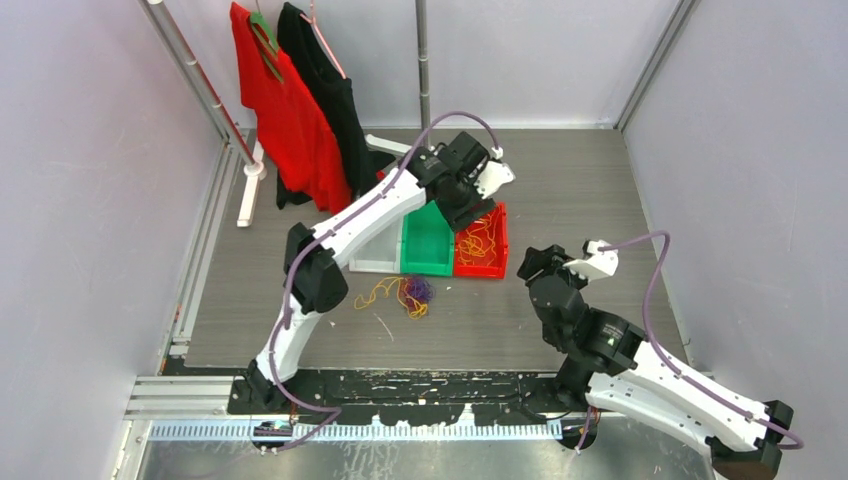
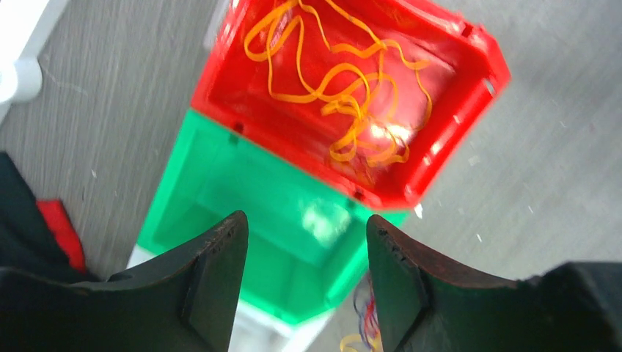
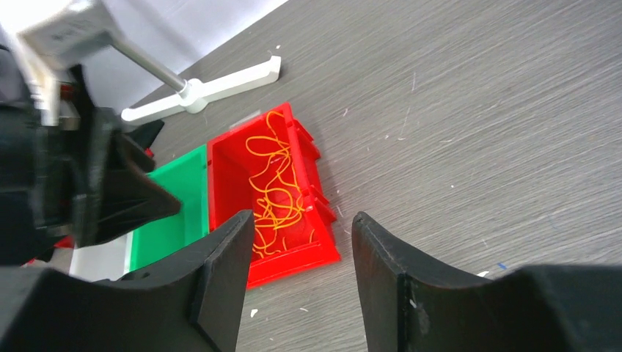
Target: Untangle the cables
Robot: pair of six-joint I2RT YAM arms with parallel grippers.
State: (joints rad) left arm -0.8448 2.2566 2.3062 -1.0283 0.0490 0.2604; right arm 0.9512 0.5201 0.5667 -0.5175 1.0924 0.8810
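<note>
— While the left pincer (image 2: 306,224) and right pincer (image 3: 302,220) gape empty, where are the cables (image 1: 408,293)?
— One orange cable (image 2: 352,110) lies in the red bin (image 2: 469,51); the rest sit tangled on the tabletop (image 1: 600,180) before the green bin (image 1: 428,245).

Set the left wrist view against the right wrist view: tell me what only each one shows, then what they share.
Only the left wrist view: a scrap of the tangled cables at the bottom edge, and dark and red cloth at the left edge. Only the right wrist view: the left gripper seen from outside, hanging by the green bin. Both: the red bin with the orange cable lying loose inside, and the green bin set against its side.
</note>
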